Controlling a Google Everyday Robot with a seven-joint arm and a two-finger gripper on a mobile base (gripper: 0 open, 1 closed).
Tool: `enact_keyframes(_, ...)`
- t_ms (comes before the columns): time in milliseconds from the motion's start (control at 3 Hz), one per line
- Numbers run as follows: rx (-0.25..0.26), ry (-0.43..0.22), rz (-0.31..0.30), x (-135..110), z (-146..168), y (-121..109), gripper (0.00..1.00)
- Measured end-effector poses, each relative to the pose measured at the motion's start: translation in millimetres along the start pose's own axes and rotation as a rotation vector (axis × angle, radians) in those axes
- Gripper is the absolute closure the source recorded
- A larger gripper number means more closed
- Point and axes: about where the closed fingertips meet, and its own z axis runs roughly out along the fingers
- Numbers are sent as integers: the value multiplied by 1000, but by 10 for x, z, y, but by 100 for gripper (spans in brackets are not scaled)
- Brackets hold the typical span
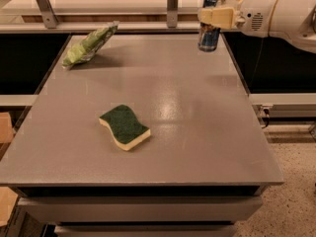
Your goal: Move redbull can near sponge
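Observation:
The redbull can point(211, 36), blue and silver, is held upright in the air above the far right corner of the grey table point(197, 132). My gripper point(211, 16) reaches in from the right and is shut around the can's upper part, with a tan finger point(217, 16) across its front. The can's base is clearly above the table top. The sponge point(124, 126), dark green over pale yellow, lies flat near the middle of the table, well to the front left of the can.
A light green snack bag point(89, 44) lies at the far left corner. A metal rail with posts point(172, 6) runs behind the table. The white arm point(281, 16) extends off the right side.

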Motion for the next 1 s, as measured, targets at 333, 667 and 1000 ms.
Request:
enact_keyframes(333,-22,-9,-5,5,-73,257,100)
enact_keyframes(667,-49,-28,-28,4,-114,537,100)
enact_keyframes(1000,-88,-38,-45,7,-92,842,100)
